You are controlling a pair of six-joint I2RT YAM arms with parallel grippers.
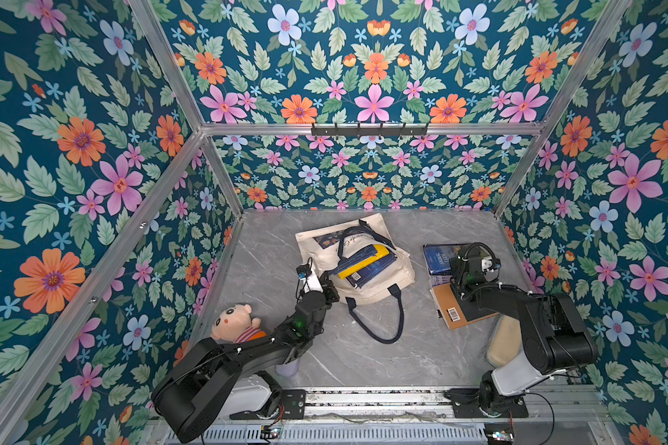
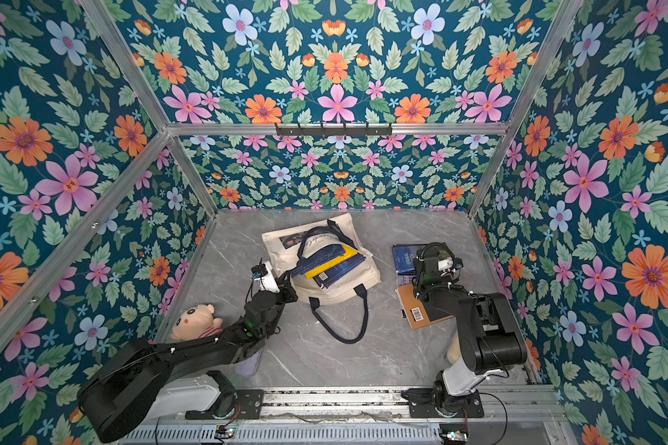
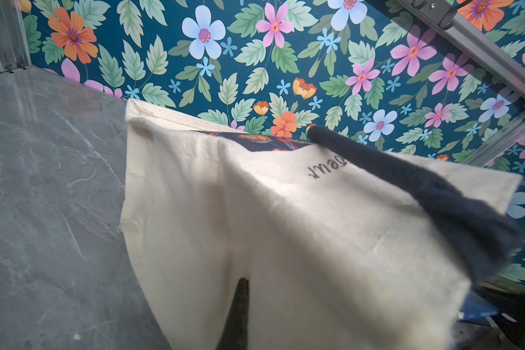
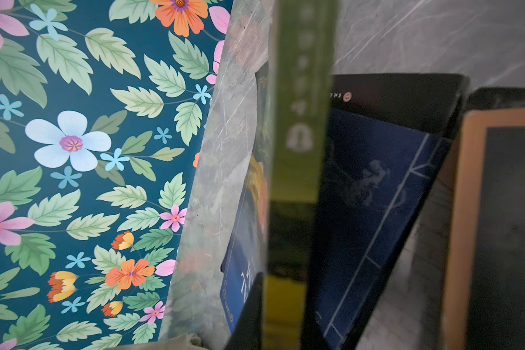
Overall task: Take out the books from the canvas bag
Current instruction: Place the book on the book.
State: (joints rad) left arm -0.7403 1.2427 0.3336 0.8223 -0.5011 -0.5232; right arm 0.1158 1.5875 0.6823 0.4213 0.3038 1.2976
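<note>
Two black robot arms reach in, each bent at the elbow.
The black left arm [image 1: 247, 354] stretches low and forward, its left claw [image 1: 326, 286] clamped on the edge of the cream canvas bag [image 1: 363, 296]. The black right arm [image 1: 537, 319] folds back with its wrist pointing down; the right claw [image 1: 477, 254] is hidden, so its jaws cannot be read.

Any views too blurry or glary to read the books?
Right wrist view: green book spine close to the lens, badly defocused; wallpaper behind it sharp. Left wrist view: bag sharp, its navy handle blurred. Both top views: even light, no harsh glare, books crisp.
</note>
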